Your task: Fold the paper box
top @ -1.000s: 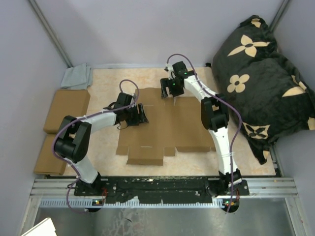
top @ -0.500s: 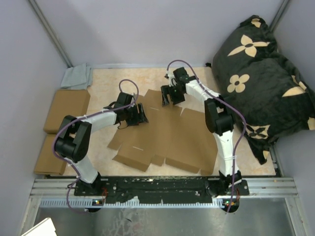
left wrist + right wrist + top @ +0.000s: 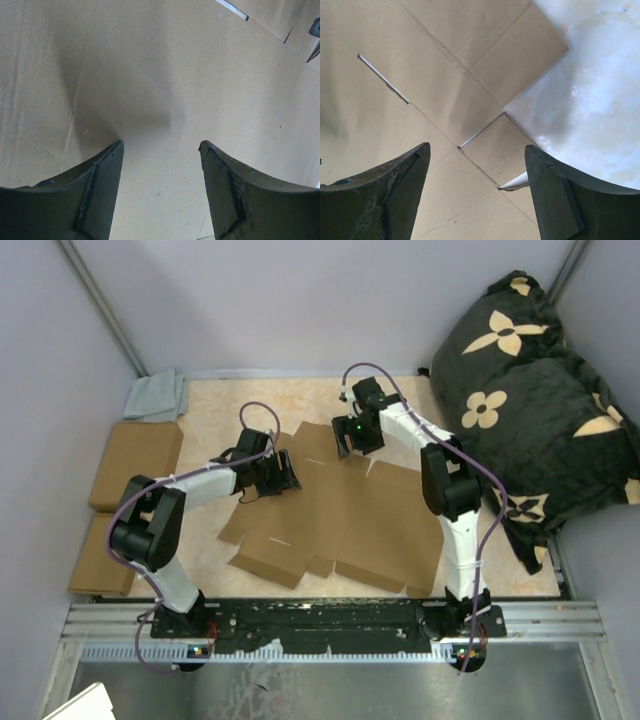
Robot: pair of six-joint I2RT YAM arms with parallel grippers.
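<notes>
The paper box (image 3: 335, 515) is a large flat die-cut sheet of brown cardboard lying skewed on the beige table in the top view. My left gripper (image 3: 283, 476) hovers over its far left part, jaws open, with bare cardboard (image 3: 160, 90) between them. My right gripper (image 3: 352, 443) hovers over the sheet's far edge, jaws open and empty. The right wrist view shows creases, a slot and small flaps of the sheet (image 3: 450, 90) with table beyond them.
Two smaller closed brown boxes (image 3: 135, 462) (image 3: 100, 558) lie at the table's left edge, with a grey cloth (image 3: 157, 396) behind them. A big black cushion with beige flowers (image 3: 530, 400) fills the right side. Grey walls close in the far side.
The cardboard sheet has turned clockwise and slid, its near right corner now closer to the front edge. My right gripper moved slightly right along the far edge. The left gripper stayed.
</notes>
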